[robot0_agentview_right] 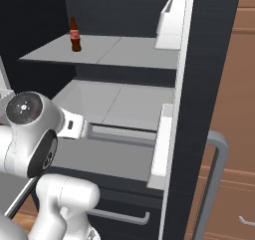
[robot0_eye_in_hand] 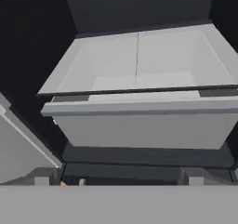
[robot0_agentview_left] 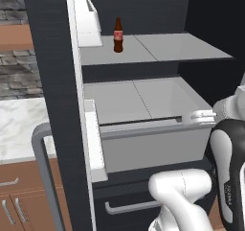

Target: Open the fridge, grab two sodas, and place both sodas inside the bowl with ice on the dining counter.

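Well, the tall black fridge (robot0_agentview_left: 143, 7) stands open in front of the robot. Its left door (robot0_agentview_left: 52, 105) is swung out toward the camera, with a long grey handle (robot0_agentview_left: 40, 177) and white box trays (robot0_agentview_left: 95, 144) on its inner side. In the right base view, the right door (robot0_agentview_right: 209, 84) is swung out too, and it has white trays of its own.

The white robot arm (robot0_agentview_left: 182, 191) rises in front of the fridge and bends toward the middle of it.

Beside the left door are brown wooden cabinets (robot0_agentview_left: 19, 201) with a white marble surface (robot0_agentview_left: 19, 124) on top and a grey stone wall (robot0_agentview_left: 14, 67) behind.

Inside the fridge, a big grey-white tub drawer (robot0_agentview_left: 153, 148) sits low and sticks out a little at the front. Above it is a flat grey shelf (robot0_agentview_left: 182, 48). Under the tub is a black bottom drawer with a grey bar handle (robot0_agentview_left: 129, 207), and it is closed.

The hand (robot0_eye_in_hand: 118, 180) is in front of the tub drawer, looking at its front wall. Its two fingers are wide apart and hold nothing.

One small dark brown soda bottle with a red label (robot0_agentview_left: 118, 35) stands upright on the grey shelf, toward the left side. It is well apart from the hand, higher up and farther back.
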Robot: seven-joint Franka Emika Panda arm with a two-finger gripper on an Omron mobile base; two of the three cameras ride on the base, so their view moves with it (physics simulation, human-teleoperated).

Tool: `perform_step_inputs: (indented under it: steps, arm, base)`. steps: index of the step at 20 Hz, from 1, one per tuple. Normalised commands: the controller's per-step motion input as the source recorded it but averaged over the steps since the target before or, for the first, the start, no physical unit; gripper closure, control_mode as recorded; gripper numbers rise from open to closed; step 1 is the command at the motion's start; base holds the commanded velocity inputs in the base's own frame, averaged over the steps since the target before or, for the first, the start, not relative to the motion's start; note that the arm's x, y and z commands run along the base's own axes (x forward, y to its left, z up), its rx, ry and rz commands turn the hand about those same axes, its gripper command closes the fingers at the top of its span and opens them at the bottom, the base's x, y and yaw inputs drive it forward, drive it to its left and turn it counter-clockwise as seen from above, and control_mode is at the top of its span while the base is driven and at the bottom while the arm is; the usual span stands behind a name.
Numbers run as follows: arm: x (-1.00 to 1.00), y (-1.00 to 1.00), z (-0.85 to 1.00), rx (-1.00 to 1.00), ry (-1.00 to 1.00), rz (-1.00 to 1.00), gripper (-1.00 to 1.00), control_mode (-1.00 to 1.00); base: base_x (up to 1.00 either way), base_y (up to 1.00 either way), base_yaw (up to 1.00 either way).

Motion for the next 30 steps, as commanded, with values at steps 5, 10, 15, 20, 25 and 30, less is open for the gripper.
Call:
perform_step_inputs:
  steps: [5,10,15,20,25,30]
  arm:
    - [0.15,0.11,0.62,0.0,-0.29,0.0,-1.0,-1.0]
    - [0.27,0.17,0.58,0.0,-0.2,0.0,-1.0,-1.0]
    - [0.31,0.19,0.65,0.0,-0.15,0.0,-1.0,-1.0]
    - [0.21,0.17,0.69,0.0,-0.13,0.0,-1.0,-1.0]
    - [0.13,0.15,0.65,0.0,-0.11,0.0,-1.0,-1.0]
    - [0.08,0.09,0.51,0.0,-0.08,0.0,-1.0,-1.0]
  base:
    - [0.0,0.0,0.0]
    - [0.0,0.0,0.0]
    - [0.0,0.0,0.0]
    - [0.0,0.0,0.0]
    - [0.0,0.0,0.0]
    - [0.0,0.0,0.0]
